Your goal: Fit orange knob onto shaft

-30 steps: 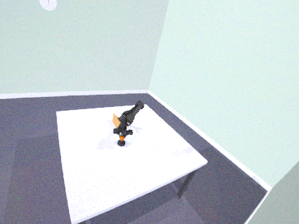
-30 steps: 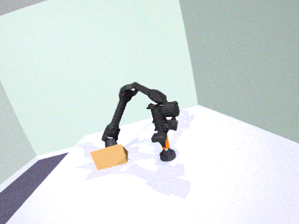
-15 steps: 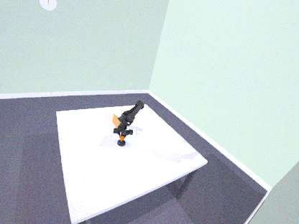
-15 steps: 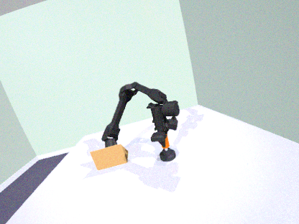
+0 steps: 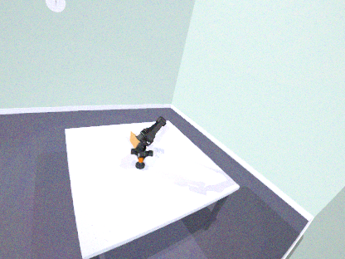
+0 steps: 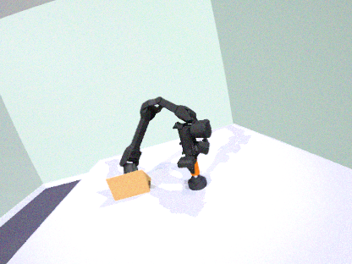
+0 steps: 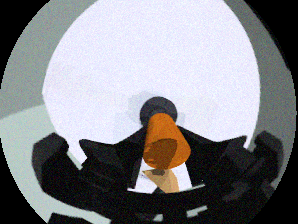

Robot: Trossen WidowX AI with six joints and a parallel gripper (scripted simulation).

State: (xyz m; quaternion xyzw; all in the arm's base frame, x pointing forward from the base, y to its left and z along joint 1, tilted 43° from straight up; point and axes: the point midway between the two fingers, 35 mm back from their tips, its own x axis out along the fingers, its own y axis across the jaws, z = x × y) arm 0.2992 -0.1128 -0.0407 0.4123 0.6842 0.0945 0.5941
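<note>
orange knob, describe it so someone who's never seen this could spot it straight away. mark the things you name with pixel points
On the white table [image 5: 104, 199] [image 6: 262, 203], find the black robot arm [image 5: 157, 128] [image 6: 140, 131] and follow it to its gripper. Held there, above the round dark pedestal [image 5: 140, 165] [image 6: 197, 183] [image 7: 158, 101], is the small bright orange knob [image 5: 141, 159] [image 6: 195, 169] [image 7: 163, 131], unlike the larger, paler tan block [image 5: 133, 140] [image 6: 129, 186].

- Orange knob [image 5: 141, 159] [image 6: 196, 168] [image 7: 165, 135], with a darker brownish-orange patch on its near end in the wrist view
- Dark grey round pedestal [image 5: 140, 165] [image 6: 197, 183] [image 7: 158, 105]
- Black gripper [image 5: 141, 157] [image 6: 194, 166] [image 7: 161, 128] and black arm [image 5: 152, 132] [image 6: 140, 134]
- Light tan-orange block [image 5: 133, 140] [image 6: 129, 185] [image 7: 167, 180]
- White tabletop [image 5: 124, 199] [image 6: 254, 211] [image 7: 150, 50], with pale lavender shadow patches
- Pale green walls [image 5: 249, 83] [image 6: 118, 63]; dark purplish-grey floor [image 5: 41, 187] [image 6: 38, 207]
</note>
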